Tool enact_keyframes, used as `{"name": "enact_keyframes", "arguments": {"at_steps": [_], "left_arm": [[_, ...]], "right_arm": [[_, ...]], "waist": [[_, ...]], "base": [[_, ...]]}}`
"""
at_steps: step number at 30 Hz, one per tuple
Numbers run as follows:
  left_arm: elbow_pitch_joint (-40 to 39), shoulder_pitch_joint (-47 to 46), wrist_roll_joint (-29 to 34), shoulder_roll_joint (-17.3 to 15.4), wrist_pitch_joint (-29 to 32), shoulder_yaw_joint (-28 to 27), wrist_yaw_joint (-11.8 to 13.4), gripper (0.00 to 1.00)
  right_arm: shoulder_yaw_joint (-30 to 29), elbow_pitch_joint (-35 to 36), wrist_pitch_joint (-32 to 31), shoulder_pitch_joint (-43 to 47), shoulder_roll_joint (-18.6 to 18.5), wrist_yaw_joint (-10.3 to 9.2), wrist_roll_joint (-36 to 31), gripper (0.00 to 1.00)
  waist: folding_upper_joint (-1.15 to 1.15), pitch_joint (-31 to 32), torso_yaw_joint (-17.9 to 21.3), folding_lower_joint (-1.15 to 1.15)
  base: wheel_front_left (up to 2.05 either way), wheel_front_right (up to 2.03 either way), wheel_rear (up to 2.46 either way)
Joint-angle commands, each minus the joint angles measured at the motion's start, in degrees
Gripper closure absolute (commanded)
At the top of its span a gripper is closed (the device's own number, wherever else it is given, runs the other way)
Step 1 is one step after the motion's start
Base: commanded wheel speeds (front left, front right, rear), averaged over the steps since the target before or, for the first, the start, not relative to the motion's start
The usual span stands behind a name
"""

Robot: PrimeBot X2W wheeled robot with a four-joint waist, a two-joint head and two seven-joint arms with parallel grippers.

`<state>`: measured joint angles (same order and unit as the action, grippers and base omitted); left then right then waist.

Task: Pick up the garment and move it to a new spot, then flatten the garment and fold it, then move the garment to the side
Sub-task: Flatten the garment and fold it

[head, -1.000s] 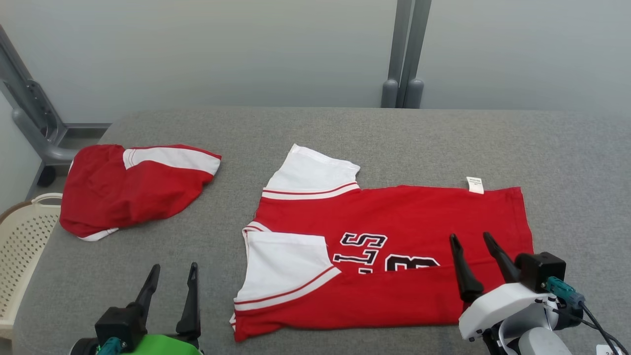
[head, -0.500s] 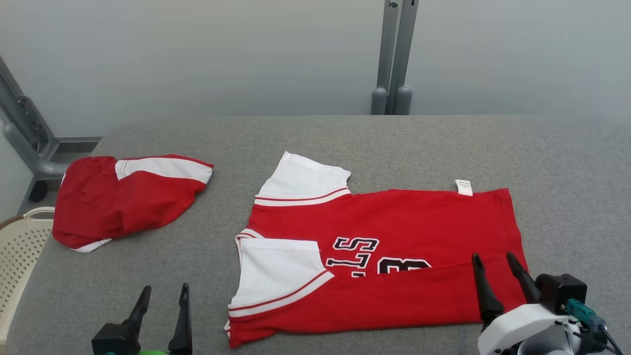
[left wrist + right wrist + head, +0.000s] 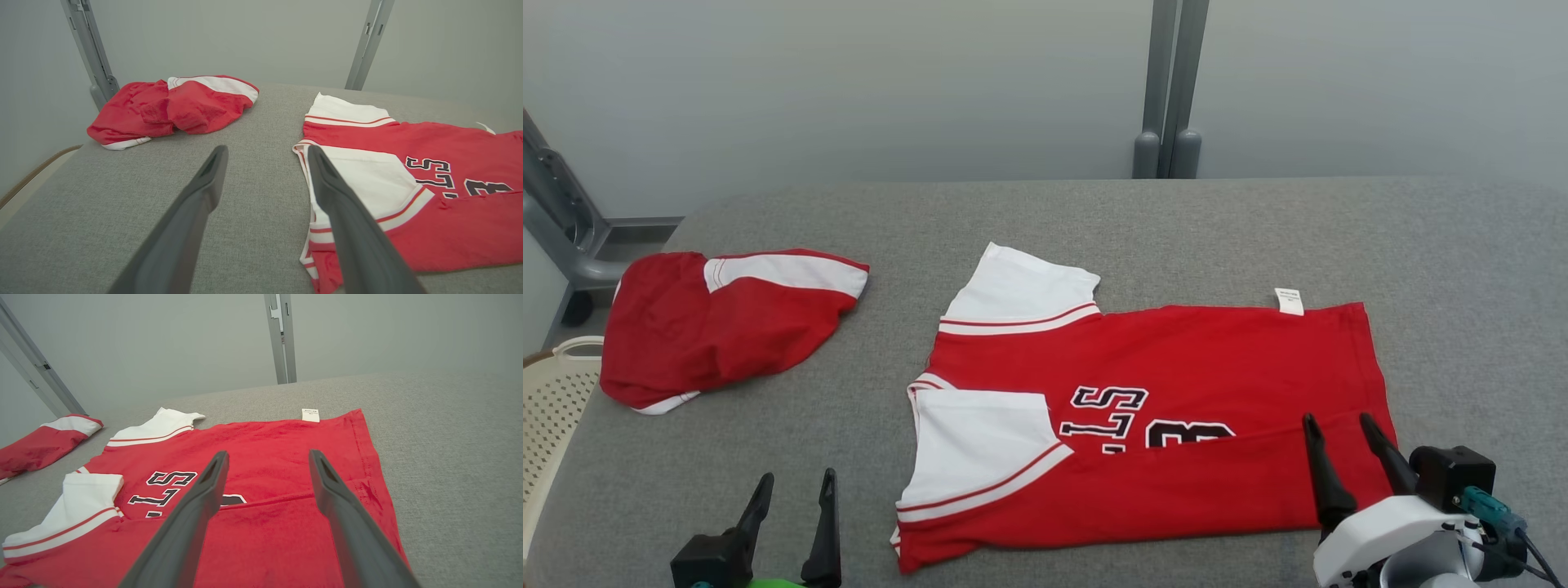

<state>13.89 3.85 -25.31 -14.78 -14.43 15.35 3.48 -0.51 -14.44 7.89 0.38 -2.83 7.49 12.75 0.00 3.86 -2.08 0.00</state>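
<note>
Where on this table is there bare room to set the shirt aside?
Bare table: the wide far strip behind the shirt, the stretch right of its hem, and the gap between it and the crumpled red garment. Crowded: the left end, and the near edge by the left gripper and right gripper.

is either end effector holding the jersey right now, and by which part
Nothing is held: the left end effector and right end effector are both open.
</note>
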Motion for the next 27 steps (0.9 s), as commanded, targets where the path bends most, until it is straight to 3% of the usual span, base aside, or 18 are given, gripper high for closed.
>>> {"name": "enact_keyframes", "arguments": {"at_steps": [1, 5, 10, 18, 27], "left_arm": [[0.1, -0.7, -0.2, -0.1, 0.0, 0.0, -0.1, 0.00], [0.5, -2.3, -0.6, 0.0, 1.3, 0.0, 0.3, 0.00], [2.9, -7.5, 0.4, -1.6, 5.1, 2.0, -2.0, 0.00], [7.3, -23.6, 0.6, -2.1, 14.8, 4.6, -5.9, 0.00], [16.6, -42.5, 2.4, -3.5, 24.5, 6.5, -8.1, 0.00]], "right_arm": [[-0.1, 0.4, -0.2, -0.7, -0.1, 0.00, 0.0, 0.00], [0.7, 1.0, -1.4, -2.1, -0.1, 0.00, -1.7, 0.00], [2.8, 1.9, -6.2, -6.7, -2.0, 0.00, -3.9, 0.00], [9.6, 1.9, -24.6, -21.1, -10.7, -0.01, 1.0, 0.00], [14.4, -3.1, -35.8, -37.2, -16.8, -0.03, 5.2, 0.00]], "waist": [[0.00, -0.2, 0.0, 0.00], [0.00, -1.1, 0.2, 0.00], [0.00, -3.5, 1.3, 0.00], [0.00, -12.9, 4.5, 0.00], [0.00, -22.2, 9.3, 0.00]], "base": [[0.00, 0.00, 0.00], [0.00, 0.00, 0.00], [0.00, 0.00, 0.00], [0.00, 0.00, 0.00], [0.00, 0.00, 0.00]]}}
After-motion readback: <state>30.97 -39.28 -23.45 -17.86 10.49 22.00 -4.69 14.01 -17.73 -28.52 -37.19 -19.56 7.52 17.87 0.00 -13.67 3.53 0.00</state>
